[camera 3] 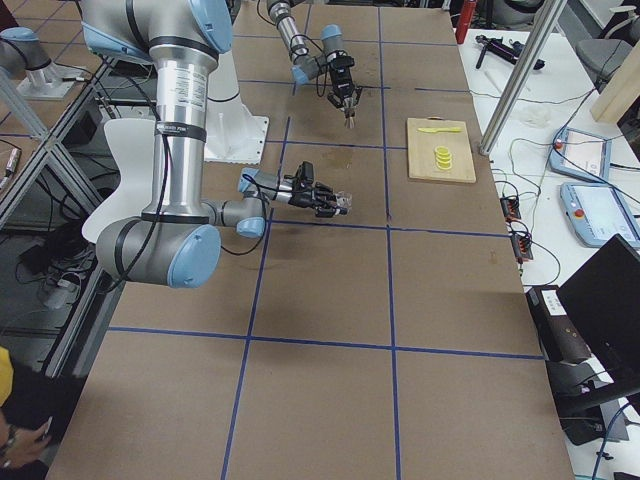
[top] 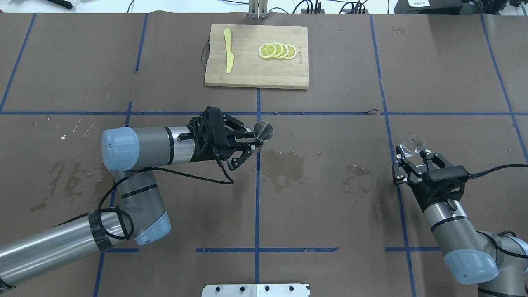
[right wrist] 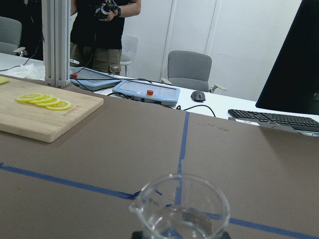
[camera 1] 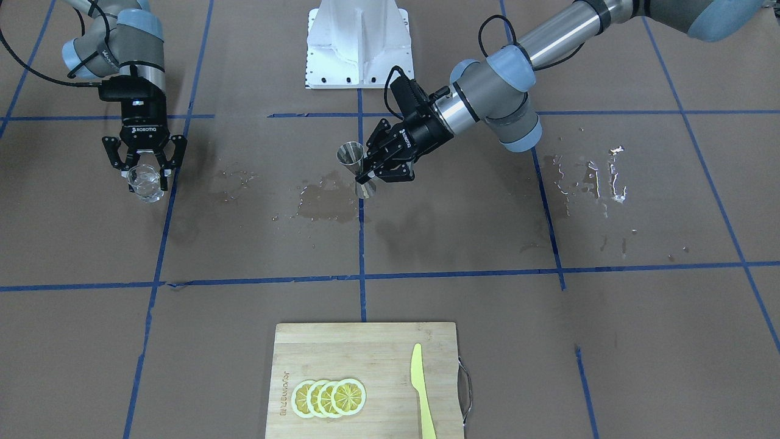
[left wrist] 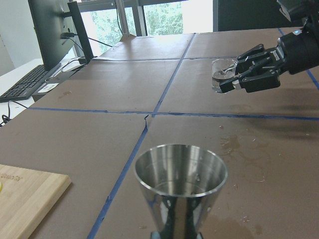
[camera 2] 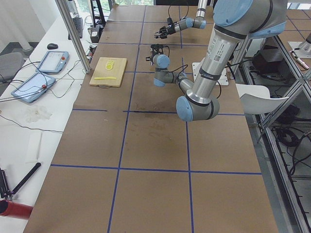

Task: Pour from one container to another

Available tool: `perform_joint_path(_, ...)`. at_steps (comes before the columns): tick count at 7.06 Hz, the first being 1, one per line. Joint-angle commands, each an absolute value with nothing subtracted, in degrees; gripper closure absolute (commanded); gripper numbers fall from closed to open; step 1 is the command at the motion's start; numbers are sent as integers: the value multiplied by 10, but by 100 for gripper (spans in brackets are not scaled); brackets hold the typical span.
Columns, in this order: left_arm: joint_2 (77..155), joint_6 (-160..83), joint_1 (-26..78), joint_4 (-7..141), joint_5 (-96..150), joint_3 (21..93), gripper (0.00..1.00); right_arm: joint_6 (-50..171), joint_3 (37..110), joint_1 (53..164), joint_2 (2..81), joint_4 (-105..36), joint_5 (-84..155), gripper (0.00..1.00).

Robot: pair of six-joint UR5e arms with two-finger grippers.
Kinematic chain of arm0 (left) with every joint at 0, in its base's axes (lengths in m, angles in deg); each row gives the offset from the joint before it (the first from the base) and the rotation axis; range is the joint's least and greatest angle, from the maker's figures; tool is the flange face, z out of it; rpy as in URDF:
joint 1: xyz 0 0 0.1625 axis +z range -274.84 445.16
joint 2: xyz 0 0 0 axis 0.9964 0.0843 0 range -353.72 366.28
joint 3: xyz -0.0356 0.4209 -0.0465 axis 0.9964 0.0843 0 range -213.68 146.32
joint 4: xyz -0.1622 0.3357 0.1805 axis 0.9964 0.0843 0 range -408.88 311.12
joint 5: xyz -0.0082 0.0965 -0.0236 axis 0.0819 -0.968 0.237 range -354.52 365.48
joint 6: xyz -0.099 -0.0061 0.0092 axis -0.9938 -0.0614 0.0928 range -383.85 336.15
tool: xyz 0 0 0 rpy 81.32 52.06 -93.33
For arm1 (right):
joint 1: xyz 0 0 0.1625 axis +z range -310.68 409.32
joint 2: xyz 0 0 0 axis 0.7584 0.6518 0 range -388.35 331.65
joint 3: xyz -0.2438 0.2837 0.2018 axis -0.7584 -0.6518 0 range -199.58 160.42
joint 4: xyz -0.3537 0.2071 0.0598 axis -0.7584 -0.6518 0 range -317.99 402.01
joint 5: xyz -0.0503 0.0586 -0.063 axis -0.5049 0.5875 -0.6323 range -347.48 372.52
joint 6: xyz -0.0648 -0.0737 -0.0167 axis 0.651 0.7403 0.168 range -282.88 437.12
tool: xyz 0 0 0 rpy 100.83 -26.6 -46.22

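The steel hourglass jigger (top: 263,130) stands upright near the table's middle, above a wet patch. My left gripper (top: 253,140) is shut on its narrow waist from the side. In the left wrist view the jigger's open top cone (left wrist: 180,185) fills the foreground. Far off to the robot's right, my right gripper (top: 412,156) is shut on the clear glass beaker (top: 409,144), held upright with a little clear liquid in it. The front view shows that beaker (camera 1: 146,183) under the right gripper (camera 1: 145,174); the right wrist view shows its rim and pouring lip (right wrist: 182,206). The two containers are far apart.
A wooden cutting board (top: 247,78) with lemon slices (top: 277,50) and a yellow knife (top: 228,55) lies at the far side. Water stains (top: 284,163) mark the brown table cover in the middle and at the robot's left. The white base plate (camera 1: 358,46) sits between the arms.
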State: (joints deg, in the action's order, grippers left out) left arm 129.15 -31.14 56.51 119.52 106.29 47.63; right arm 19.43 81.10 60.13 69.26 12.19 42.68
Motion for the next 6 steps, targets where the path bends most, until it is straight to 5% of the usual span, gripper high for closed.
perform_joint_path(1, 1292, -311, 563, 1195, 1063, 476, 100, 303, 837, 631, 663, 132, 473, 100)
perform_joint_path(4, 1292, -311, 563, 1193, 1062, 476, 100, 410, 897, 647, 619, 119, 533, 100)
perform_joint_path(6, 1293, -312, 564, 1191, 1062, 472, 100, 414, 910, 647, 527, -10, 534, 100)
